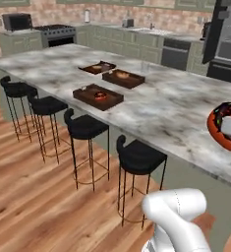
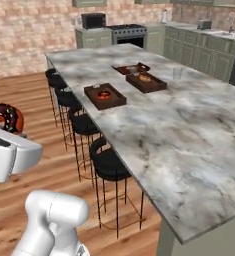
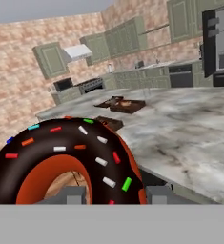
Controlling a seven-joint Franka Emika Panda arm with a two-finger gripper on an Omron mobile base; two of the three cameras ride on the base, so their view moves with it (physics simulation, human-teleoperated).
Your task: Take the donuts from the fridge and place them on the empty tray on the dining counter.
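My gripper (image 3: pixel 116 196) is shut on a donut (image 3: pixel 66 152) with chocolate icing and coloured sprinkles, which looms large in the hand view. From the base views the held donut (image 1: pixel 220 125) (image 2: pixel 5 116) hangs beside the dining counter (image 1: pixel 176 108) (image 2: pixel 189 135), at the near end of its stool side. Further along the marble top lies a dark wooden tray (image 1: pixel 85 98) (image 2: pixel 94 97) with a second donut (image 1: pixel 100 95) (image 2: pixel 104 94) in it. The black fridge (image 1: pixel 227 44) (image 3: pixel 220 43) stands at the far right with a door open.
Beyond that tray sit a like tray with a hot dog (image 1: pixel 123 77) and a flat brown board (image 1: pixel 97 67). Several black bar stools (image 1: pixel 139 157) line the counter's near side over the wooden floor. Green cabinets, a stove (image 1: pixel 58 33) and a black oven (image 1: pixel 176 51) run along the back wall.
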